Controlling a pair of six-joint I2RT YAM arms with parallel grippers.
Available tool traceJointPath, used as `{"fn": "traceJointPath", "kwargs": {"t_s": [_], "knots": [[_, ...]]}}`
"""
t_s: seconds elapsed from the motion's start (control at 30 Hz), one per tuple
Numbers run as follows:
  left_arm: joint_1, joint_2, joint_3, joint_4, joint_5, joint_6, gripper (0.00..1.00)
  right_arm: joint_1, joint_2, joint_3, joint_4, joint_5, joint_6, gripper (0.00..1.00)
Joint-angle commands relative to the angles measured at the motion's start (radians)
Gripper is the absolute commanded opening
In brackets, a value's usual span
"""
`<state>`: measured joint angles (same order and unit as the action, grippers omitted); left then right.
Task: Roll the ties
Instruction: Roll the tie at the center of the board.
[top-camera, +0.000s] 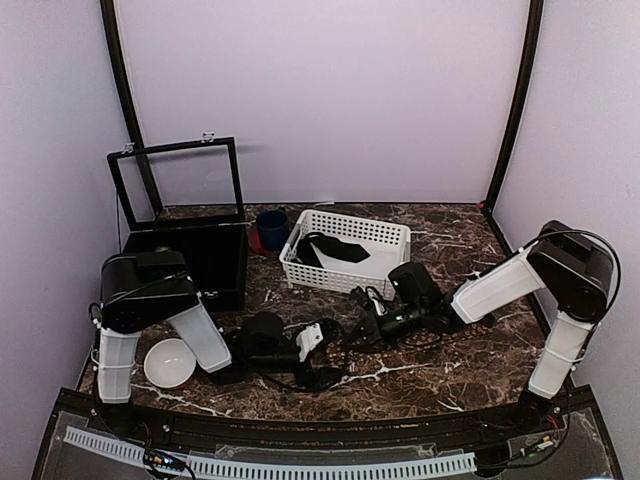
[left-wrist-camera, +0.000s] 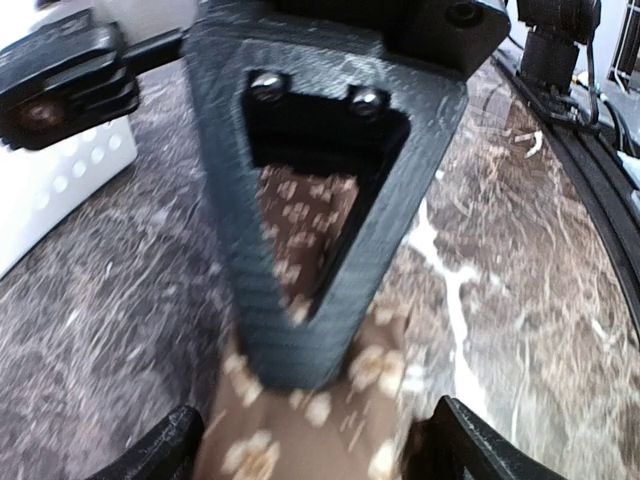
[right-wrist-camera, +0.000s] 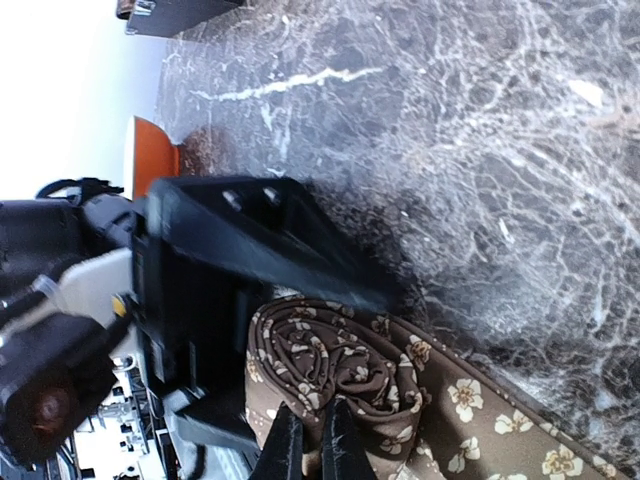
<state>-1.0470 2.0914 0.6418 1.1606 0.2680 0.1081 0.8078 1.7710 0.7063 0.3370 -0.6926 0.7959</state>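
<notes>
Though kinda dim from above, can make out left gripper (top-camera: 328, 345) and right gripper (top-camera: 358, 328) nose to nose mid-table, on the near side of the white basket (top-camera: 330, 278). Left wrist next: fingers (left-wrist-camera: 150, 455) spread well apart, brown patterned tie (left-wrist-camera: 290, 440) sitting between them on the marble table (left-wrist-camera: 130, 300). Right wrist last: jaws pinched together on the tie's rolled-up end, loose cloth trailing off flat.

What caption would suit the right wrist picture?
Right gripper pinching the coiled end of a brown flower-patterned tie on a dark marble table.
</notes>
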Motion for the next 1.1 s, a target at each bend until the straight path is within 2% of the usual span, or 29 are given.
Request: {"fn": "traceJointPath", "kwargs": {"t_s": [0.0, 0.1, 0.23, 0.33, 0.43, 0.53, 0.73, 0.83, 0.97, 1.07], "knots": [[-0.019, 0.079, 0.045, -0.033, -0.023, -0.040, 0.80, -0.007, 0.004, -0.012, 0.087, -0.037, 0.028, 0.00], [-0.021, 0.085, 0.087, -0.124, -0.036, -0.012, 0.75, -0.007, 0.001, -0.015, 0.110, -0.049, 0.038, 0.00], [-0.021, 0.068, 0.106, -0.306, -0.070, 0.025, 0.55, -0.014, -0.013, -0.027, 0.119, -0.053, 0.040, 0.00], [-0.019, 0.045, 0.076, -0.357, -0.069, 0.037, 0.43, -0.028, -0.020, -0.044, 0.125, -0.057, 0.042, 0.00], [-0.014, 0.022, 0.032, -0.361, -0.060, 0.043, 0.37, -0.047, -0.020, -0.072, 0.127, -0.059, 0.038, 0.00], [-0.001, 0.010, 0.010, -0.359, -0.048, 0.041, 0.36, -0.064, -0.010, -0.098, 0.124, -0.063, 0.033, 0.00], [0.020, 0.001, 0.009, -0.358, -0.033, 0.048, 0.37, -0.075, 0.015, -0.122, 0.059, -0.041, -0.019, 0.07], [0.021, 0.001, 0.000, -0.324, -0.018, 0.041, 0.46, -0.075, 0.025, -0.127, 0.040, -0.026, -0.034, 0.10], [0.022, 0.016, -0.058, -0.109, 0.028, -0.020, 0.59, -0.075, 0.038, -0.138, 0.045, -0.009, -0.036, 0.01], [0.019, 0.052, -0.071, 0.021, 0.055, -0.070, 0.64, -0.075, 0.050, -0.144, 0.066, -0.002, -0.032, 0.00]]}}
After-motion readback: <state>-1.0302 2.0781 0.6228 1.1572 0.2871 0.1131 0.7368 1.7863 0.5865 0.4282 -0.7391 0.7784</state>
